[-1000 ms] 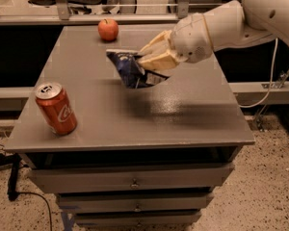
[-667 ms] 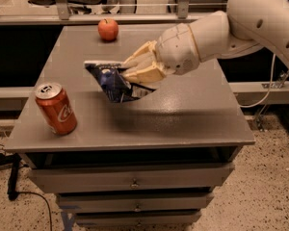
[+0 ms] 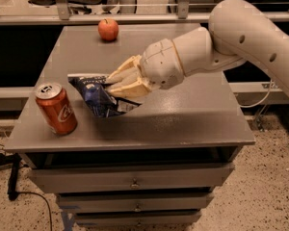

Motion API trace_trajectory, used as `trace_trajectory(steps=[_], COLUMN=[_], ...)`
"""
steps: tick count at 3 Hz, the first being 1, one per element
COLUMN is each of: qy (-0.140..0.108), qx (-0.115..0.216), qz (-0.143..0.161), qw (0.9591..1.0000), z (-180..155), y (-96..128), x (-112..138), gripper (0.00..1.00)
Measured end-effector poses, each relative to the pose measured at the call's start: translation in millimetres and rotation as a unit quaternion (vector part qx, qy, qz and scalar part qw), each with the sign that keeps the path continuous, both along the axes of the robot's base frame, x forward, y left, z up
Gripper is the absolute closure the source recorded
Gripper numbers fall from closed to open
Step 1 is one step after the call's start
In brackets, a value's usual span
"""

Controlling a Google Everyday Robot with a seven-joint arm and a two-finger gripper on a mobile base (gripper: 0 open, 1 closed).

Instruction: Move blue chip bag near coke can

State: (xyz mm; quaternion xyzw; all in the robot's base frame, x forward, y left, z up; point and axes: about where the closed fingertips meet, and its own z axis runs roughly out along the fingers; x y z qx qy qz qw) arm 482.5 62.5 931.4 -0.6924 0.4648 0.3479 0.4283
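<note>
Since the earlier frames the gripper and bag had shifted left and toward the front edge of the worktop, closing on the can. Can and apple had not moved.

Gripper sat over the left-centre of the worktop, its pale fingers pinched together on the bag's upper right part. The arm reached in from the right side, sloping down to the left.

Bag was blue, crumpled, with silvery trim, and hung tilted from the gripper with its top edge roughly level and its lower corner pointing at the front edge. It was low over the surface with a shadow directly beneath; whether it touched the worktop could not be told. It lay just right of the can, a narrow gap between them.

Can stood upright near the front left corner, pull tab up. Apple rested near the back edge, left of centre, well apart from bag and can.

Drawers sat shut below the front edge.
</note>
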Motion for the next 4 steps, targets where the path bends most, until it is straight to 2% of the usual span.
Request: trace_trajectory(steps=[1,4], qy=[0.000,0.016], qx=[0.001,0.002], qz=[-0.005,-0.035], qw=[1.0000,0.9993], z=[-6.2,-17.5], y=[5.0,-6.9], x=[2.7,21.3], gripper=[0.85,0.15])
